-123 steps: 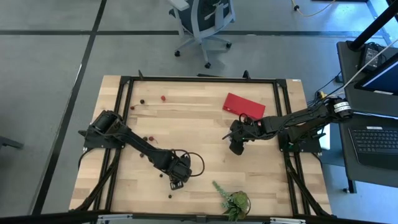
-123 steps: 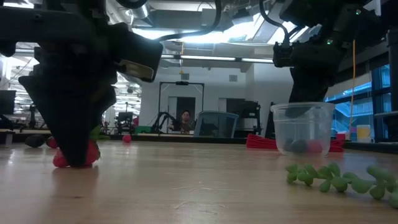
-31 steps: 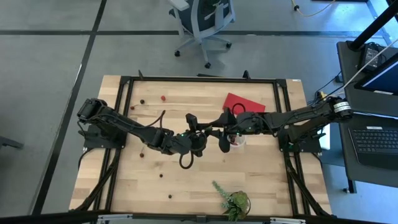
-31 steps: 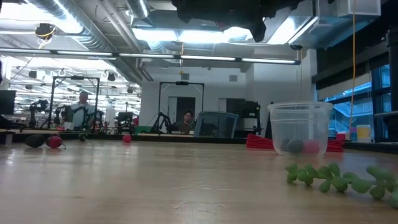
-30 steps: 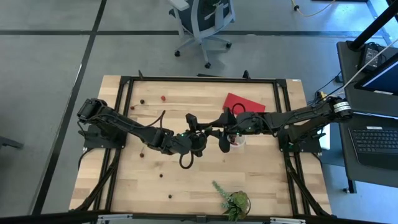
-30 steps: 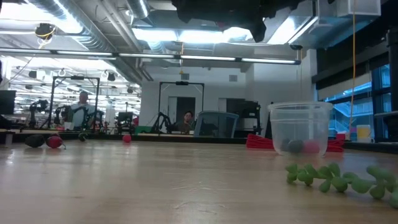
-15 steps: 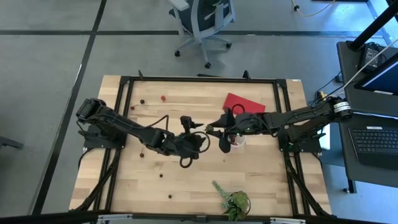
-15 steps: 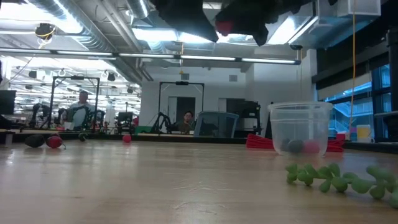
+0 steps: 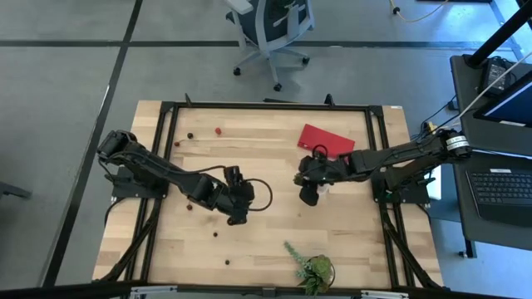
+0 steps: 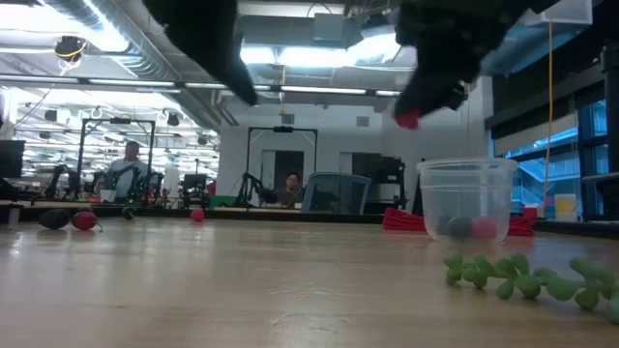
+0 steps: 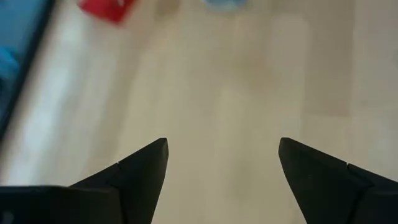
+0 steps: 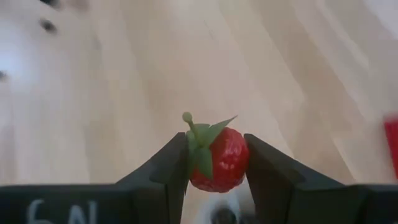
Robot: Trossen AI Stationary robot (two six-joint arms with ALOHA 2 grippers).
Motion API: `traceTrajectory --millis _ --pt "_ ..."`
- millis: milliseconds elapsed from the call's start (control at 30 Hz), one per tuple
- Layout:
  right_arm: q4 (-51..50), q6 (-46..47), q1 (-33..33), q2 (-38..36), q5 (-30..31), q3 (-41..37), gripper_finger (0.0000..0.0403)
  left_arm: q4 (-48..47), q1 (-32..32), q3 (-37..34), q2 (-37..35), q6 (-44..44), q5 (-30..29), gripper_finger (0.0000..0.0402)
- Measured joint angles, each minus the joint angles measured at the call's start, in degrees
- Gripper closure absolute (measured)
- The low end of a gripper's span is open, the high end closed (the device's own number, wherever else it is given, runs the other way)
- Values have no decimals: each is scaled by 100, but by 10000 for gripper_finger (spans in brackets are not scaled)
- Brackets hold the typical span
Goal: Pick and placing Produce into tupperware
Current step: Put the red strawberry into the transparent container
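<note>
High view: the left gripper (image 9: pixel 237 218) has pulled back toward the lower middle of the table, away from the right gripper (image 9: pixel 308 196), which has moved over the cup (image 9: pixel 323 190) at right of centre. Loose berries (image 9: pixel 218 130) lie at upper left.

Low view: a strawberry (image 10: pixel 407 119) hangs high, upper right of centre, just left of the cup (image 10: pixel 470 198), which already holds fruit.

Left wrist view: the fingers (image 11: pixel 140 171) stand wide apart, nothing between them.

Right wrist view: the strawberry (image 12: pixel 216 158) sits clenched between the fingers (image 12: pixel 169 165). The handover looks complete; dropping it into the cup remains.
</note>
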Motion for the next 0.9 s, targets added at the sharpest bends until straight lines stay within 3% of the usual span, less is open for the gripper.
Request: traceTrajectory --millis 400,633,900 --pt "-1627 929 0 -4 -9 0 264 -249 64 -2 83 -424 1823 101" --pt "-1873 1056 0 -4 -4 0 264 -250 9 -2 83 -577 1992 101" --pt "-1873 1043 -6 -4 -4 -170 264 -240 -23 -2 83 -1041 2665 101"
